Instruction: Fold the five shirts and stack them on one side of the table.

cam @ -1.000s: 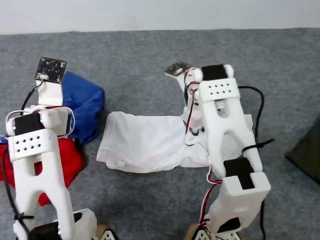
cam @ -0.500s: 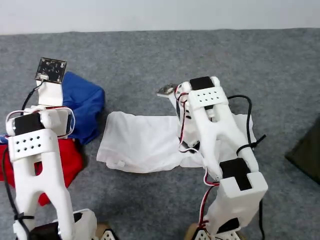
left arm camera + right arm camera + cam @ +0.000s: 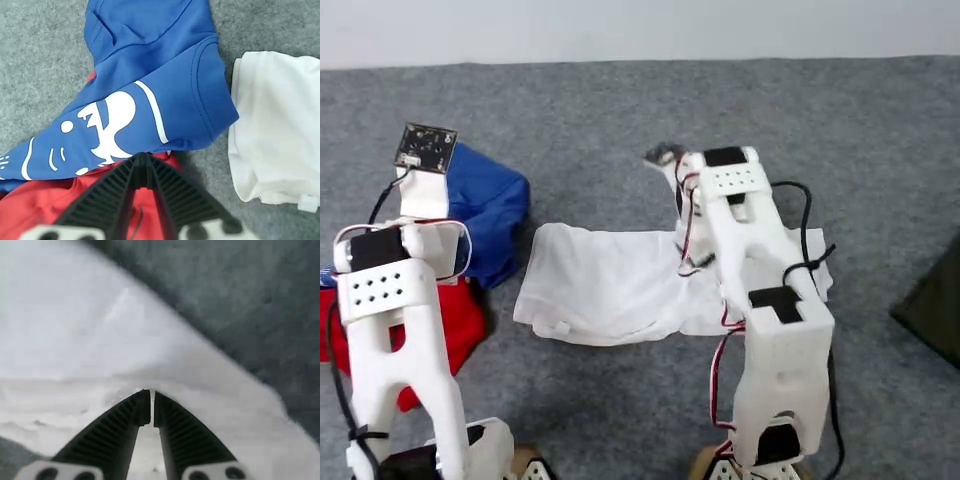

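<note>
A white shirt (image 3: 600, 285) lies crumpled flat in the middle of the grey table; the right arm (image 3: 740, 220) stands over its right half. In the right wrist view my right gripper (image 3: 151, 396) is pressed down on the white shirt (image 3: 75, 330), fingers shut on a raised ridge of the cloth. At the left a blue shirt (image 3: 485, 205) with a white print lies bunched, partly over a red shirt (image 3: 460, 320). My left gripper (image 3: 144, 159) hangs shut and empty above the seam where the blue shirt (image 3: 160, 75) meets the red shirt (image 3: 40, 200).
A dark flat object (image 3: 930, 310) pokes in at the right edge. Bare grey table surface (image 3: 620, 120) stretches behind the shirts up to a pale wall. The white shirt (image 3: 280, 130) ends a short gap from the blue one.
The right arm has swung left and straightened over the white shirt, its wrist shifting slightly toward the shirt's middle. The left arm's wrist has tilted a little; the shirts lie as before.
</note>
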